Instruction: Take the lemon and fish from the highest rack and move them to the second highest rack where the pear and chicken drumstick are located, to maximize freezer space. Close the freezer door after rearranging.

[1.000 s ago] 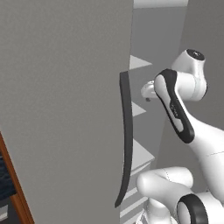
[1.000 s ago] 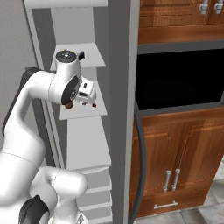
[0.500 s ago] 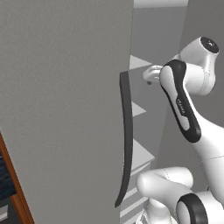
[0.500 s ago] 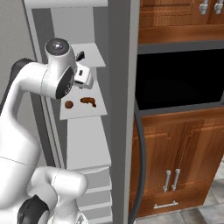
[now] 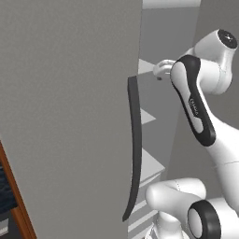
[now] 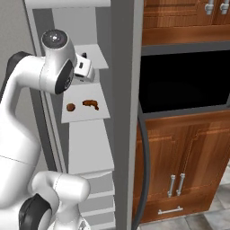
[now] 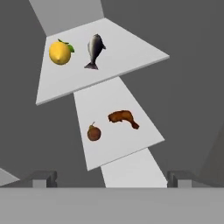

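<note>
In the hand view a yellow lemon [image 7: 60, 52] and a dark grey fish [image 7: 95, 50] lie side by side on the highest rack [image 7: 131, 54]. Below it, the second highest rack [image 7: 113, 146] holds a brown pear [image 7: 94, 133] and a chicken drumstick [image 7: 123, 118]. My gripper [image 7: 111, 179] is open, its fingertips [image 7: 43, 178] far apart with nothing between them, and it stands back from both racks. From the right base view the hand [image 6: 83, 68] hangs at the highest rack's height, above the pear [image 6: 70, 107] and drumstick [image 6: 91, 104]. The freezer door [image 5: 70, 116] stands open, with its black handle [image 5: 135, 149].
More white racks [image 6: 90, 152] step down below the two in use. A grey panel [image 6: 126, 112] with a dark curved handle [image 6: 144, 170] walls the freezer's right side. Beyond it are a black oven opening [image 6: 184, 81] and brown wooden cabinet doors [image 6: 179, 170].
The arm has lifted, carrying the hand from the second highest rack's level up to the highest rack's level. The gripper stayed open, and the food has not moved.
</note>
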Controlling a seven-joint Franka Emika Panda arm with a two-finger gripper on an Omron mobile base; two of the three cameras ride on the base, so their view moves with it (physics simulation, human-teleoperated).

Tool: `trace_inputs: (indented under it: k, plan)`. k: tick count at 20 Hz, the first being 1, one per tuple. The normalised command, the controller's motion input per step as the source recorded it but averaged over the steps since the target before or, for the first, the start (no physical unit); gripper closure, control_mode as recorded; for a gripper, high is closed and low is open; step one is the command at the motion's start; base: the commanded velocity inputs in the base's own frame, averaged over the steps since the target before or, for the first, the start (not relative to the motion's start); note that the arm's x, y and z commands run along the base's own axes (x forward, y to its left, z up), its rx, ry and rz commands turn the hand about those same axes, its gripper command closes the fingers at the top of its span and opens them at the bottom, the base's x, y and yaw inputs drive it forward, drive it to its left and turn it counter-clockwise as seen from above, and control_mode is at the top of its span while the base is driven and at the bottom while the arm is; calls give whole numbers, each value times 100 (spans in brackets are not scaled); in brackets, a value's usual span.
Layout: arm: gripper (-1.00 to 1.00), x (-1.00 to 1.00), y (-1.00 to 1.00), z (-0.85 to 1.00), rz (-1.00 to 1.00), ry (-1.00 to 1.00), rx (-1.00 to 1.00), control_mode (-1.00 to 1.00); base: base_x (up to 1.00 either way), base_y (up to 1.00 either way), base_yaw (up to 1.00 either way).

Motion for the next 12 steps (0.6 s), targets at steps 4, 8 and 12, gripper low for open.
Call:
trace_inputs:
  k: [4, 8, 12]
  plan:
    - [-100, 0, 0, 0, 0, 0, 0, -100, 0, 0, 0]
    - [-100, 0, 0, 2, 0, 0, 0, -100, 0, 0, 0]
    - [-100, 0, 5, 19, 0, 0, 0, -100, 0, 0, 0]
